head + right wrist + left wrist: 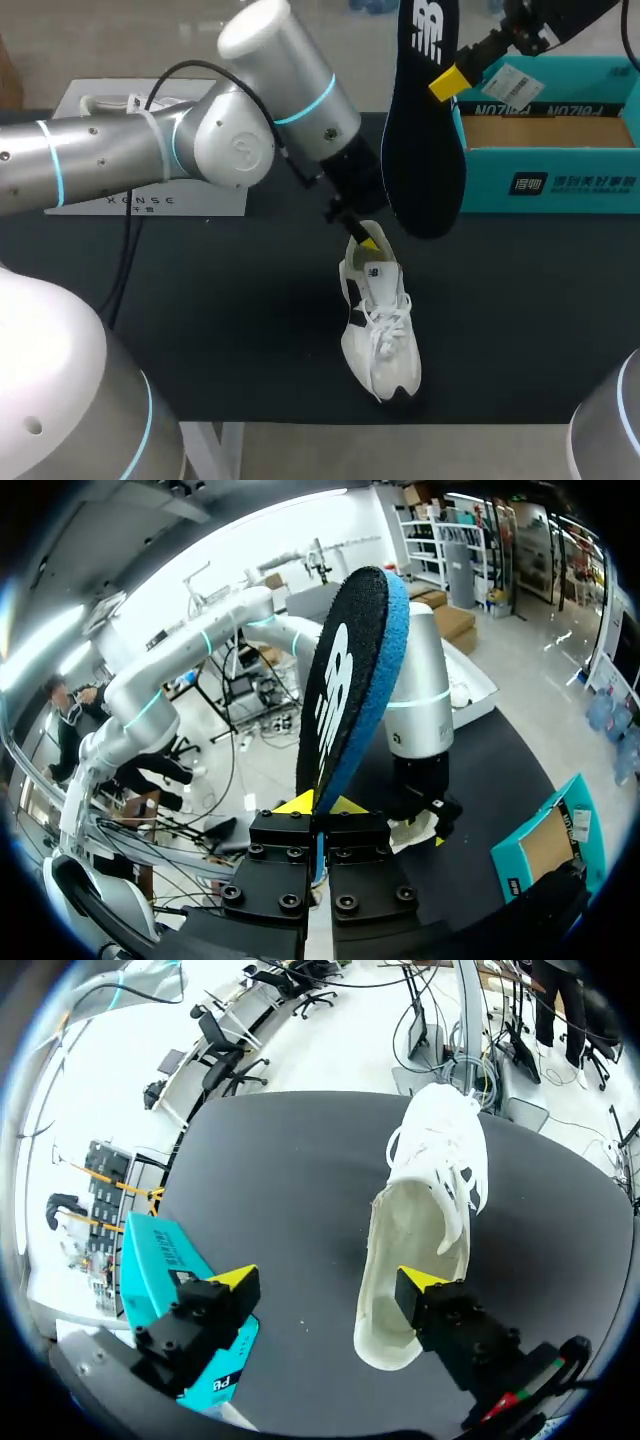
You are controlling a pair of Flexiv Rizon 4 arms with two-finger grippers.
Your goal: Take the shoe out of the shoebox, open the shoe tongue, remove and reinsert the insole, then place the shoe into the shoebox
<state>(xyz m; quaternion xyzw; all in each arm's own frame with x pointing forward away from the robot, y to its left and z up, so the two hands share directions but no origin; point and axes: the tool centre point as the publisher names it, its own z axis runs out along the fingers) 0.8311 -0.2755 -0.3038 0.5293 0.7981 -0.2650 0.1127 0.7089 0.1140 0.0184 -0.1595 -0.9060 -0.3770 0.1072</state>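
A white shoe (382, 335) lies at the lower centre of the frame on the black worktop (250, 300), toe toward the lower edge and heel toward the middle. At the heel sits the left pincer (325, 1280), its jaws spread wide and gripping nothing. In the left wrist view one finger (425, 1285) stands in the shoe's mouth at the heel rim, while the other is well apart over bare worktop. Just above the shoe, at upper centre, the dark insole (420, 140) hangs in the air, standing on end with its broad end down. The right pincer (450, 80) is clamped on its edge in the upper part. The teal shoebox (560, 185) stands open at the upper right, and a white flat object (150, 200) lies at the upper left.
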